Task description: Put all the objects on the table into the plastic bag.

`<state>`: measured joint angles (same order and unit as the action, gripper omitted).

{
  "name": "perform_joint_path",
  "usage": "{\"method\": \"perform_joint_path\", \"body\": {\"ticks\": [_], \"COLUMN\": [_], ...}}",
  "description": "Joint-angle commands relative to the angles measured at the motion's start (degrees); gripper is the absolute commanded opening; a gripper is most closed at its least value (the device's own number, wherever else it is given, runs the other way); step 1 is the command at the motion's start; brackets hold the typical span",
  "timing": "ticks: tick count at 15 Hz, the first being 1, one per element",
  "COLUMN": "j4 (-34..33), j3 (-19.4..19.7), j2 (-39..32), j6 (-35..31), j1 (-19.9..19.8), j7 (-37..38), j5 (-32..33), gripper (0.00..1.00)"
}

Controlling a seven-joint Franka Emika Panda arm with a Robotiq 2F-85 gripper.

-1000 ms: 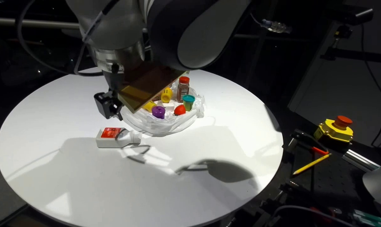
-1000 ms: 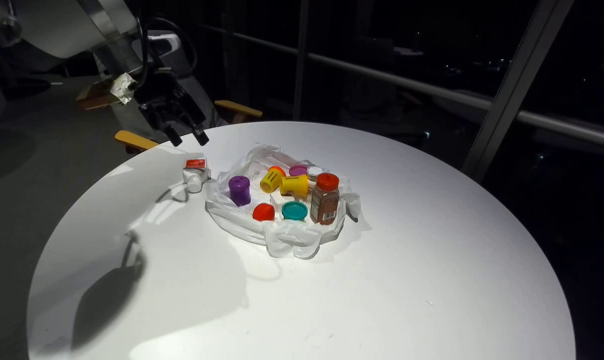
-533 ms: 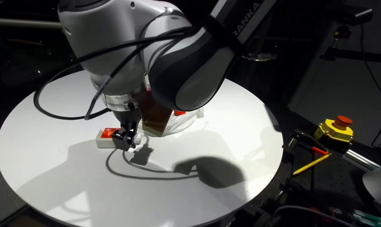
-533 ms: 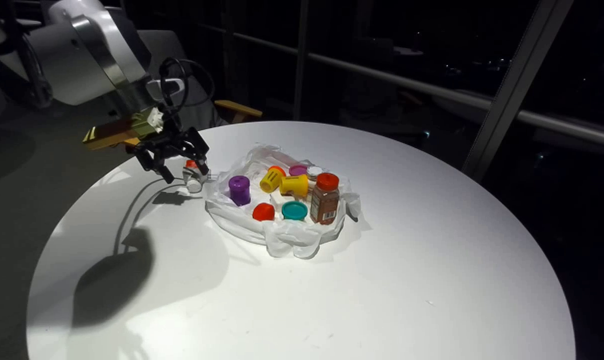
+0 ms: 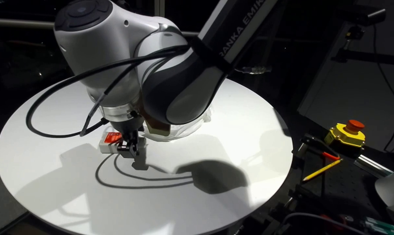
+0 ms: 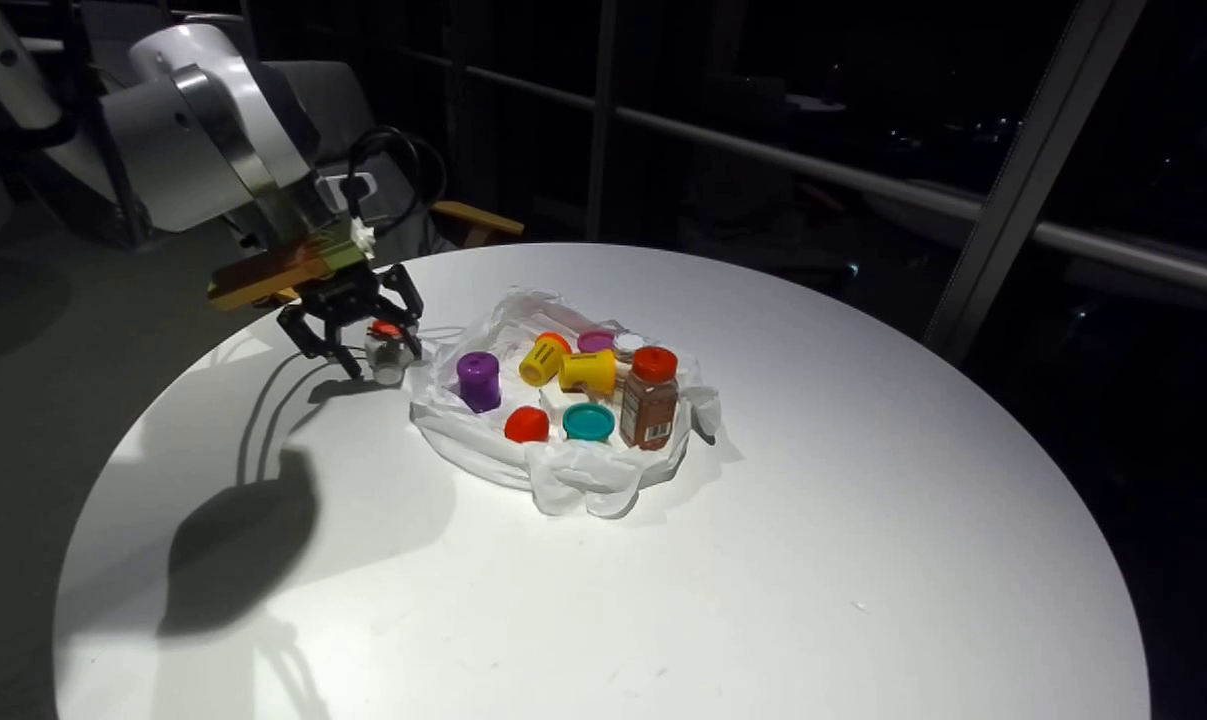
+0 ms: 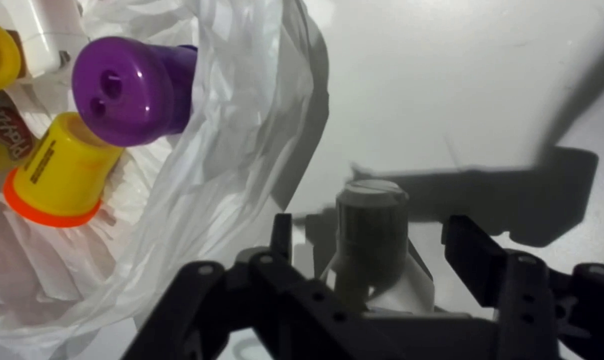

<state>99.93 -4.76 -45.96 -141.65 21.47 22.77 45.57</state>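
The round white table extends past the plastic bag on every side; beyond the bag, a rail crosses the dark room. Beside the bag, the arm bends downward, ending in the gripper, whose parted jaws leave gaps on either side of the capped end of the white bottle. That bottle lies on its side just outside the bag; the purple cup and yellow cups sit inside.
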Motion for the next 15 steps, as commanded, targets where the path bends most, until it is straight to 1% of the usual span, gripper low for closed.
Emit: {"method": "perform_joint_path", "body": {"ticks": [1, 5, 6, 7, 9, 11, 12, 15], "j4": [-2.3, -2.3, -2.3, -2.0, -1.8, -1.0, -0.5, 1.4], "j3": [0.4, 0.6, 0.8, 1.0, 1.7, 2.9, 4.0, 6.6], "j2": [-1.4, -0.6, -0.2, 0.9, 3.1, 6.7, 8.1, 12.2], "j6": [-0.1, 1.4, 1.8, 2.4, 3.7, 4.9, 5.0, 6.4], "j1": [0.3, 0.9, 1.2, 1.8, 3.0, 4.2, 4.9, 5.1], "j7": [-5.0, -5.1, -4.6, -3.4, -0.3, 4.6, 6.9, 13.5], "j5": [-2.1, -4.0, -4.6, -5.2, -6.9, -8.4, -8.3, -7.5], "gripper": [0.49, 0.18, 0.14, 0.18, 0.18, 0.18, 0.18, 0.18]}}
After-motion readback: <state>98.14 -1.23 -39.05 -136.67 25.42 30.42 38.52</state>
